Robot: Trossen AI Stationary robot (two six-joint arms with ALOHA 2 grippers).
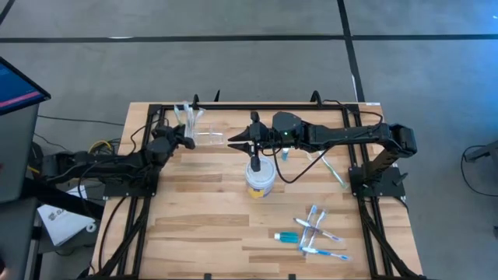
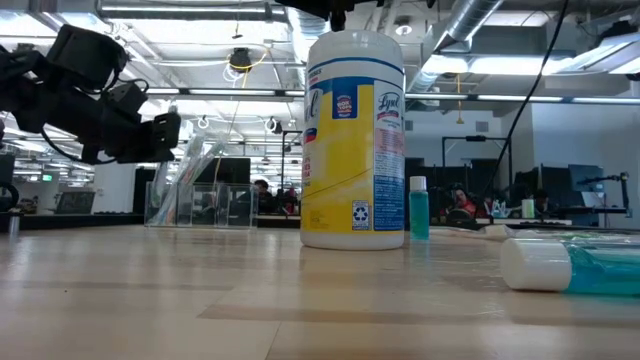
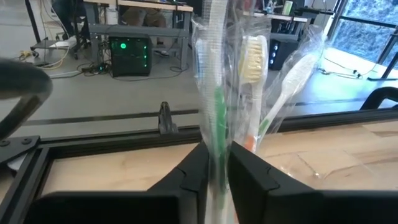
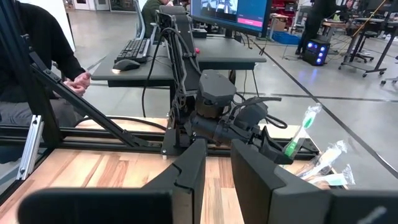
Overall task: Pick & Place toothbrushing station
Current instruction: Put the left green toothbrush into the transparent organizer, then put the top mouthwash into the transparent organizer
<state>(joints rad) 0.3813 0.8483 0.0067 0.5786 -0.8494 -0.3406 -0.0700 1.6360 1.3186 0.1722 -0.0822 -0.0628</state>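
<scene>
At the surface's far-left edge: station [image 1: 204, 137], brushes inside. Left gripper [image 3: 216, 171] fingers are pinching one wrapped brush [image 3: 211, 93], possibly loosening; right gripper [image 1: 236, 140], slightly parted, empty, is hovering beside. Advisable: release fully, withdraw straight.

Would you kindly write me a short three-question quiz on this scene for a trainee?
1. True or false: the tub lies on its side.
2. Which is nearer the organiser? A: left gripper. B: right gripper.
3. Fill in: beside the loose toothbrushes lies a teal ____.
Key: 1 false, it stands upright; 2 A; 3 tube.
</scene>
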